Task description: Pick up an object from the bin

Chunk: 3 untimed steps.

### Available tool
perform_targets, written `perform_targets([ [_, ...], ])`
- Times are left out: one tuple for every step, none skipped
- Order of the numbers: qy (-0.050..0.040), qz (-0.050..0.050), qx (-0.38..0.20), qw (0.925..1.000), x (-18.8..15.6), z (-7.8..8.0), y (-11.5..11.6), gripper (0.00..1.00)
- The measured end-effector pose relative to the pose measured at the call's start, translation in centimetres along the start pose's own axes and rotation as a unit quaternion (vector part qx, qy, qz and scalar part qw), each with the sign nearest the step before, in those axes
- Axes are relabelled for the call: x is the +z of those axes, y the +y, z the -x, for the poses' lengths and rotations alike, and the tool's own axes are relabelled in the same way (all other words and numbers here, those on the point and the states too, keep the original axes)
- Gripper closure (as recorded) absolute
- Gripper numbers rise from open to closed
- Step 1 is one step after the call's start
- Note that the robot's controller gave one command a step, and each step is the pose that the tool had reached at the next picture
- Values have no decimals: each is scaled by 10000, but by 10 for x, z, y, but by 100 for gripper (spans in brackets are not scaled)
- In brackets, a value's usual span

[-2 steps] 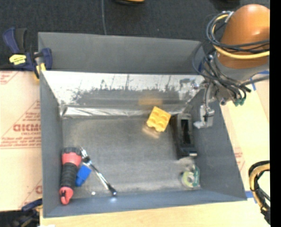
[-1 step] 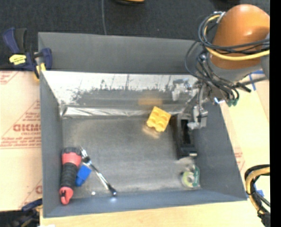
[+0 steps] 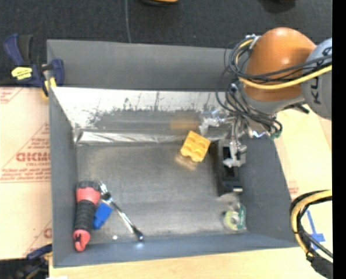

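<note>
The yellow ridged block (image 3: 194, 146) lies toward the back of the bin (image 3: 155, 196), right of its middle. Just to its right we see the gripper (image 3: 229, 166), low in the bin; we cannot tell whether it is open or closed. A small greenish round thing (image 3: 235, 218) sits near the front right corner. Well apart, front left, lie a red-and-black handled tool (image 3: 84, 215), a blue piece (image 3: 103, 215) and a thin metal rod (image 3: 123, 218).

Bare bin floor (image 3: 149, 182) between yellow block (image 3: 195, 146) at back and red-handled cluster (image 3: 86, 214) at lower left.
</note>
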<state>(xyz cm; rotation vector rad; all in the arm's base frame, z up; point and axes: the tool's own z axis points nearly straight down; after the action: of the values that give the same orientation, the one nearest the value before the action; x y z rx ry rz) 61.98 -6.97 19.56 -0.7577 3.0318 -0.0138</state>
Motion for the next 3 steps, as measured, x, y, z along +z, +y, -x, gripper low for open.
perform_targets([
  [32, 39, -73, 10000, 25, -1, -1, 0],
  [-18, -2, 856, 9963, 80, -16, -6, 0],
  [-10, 9, 1645, 9864, 87, 7, 8, 0],
])
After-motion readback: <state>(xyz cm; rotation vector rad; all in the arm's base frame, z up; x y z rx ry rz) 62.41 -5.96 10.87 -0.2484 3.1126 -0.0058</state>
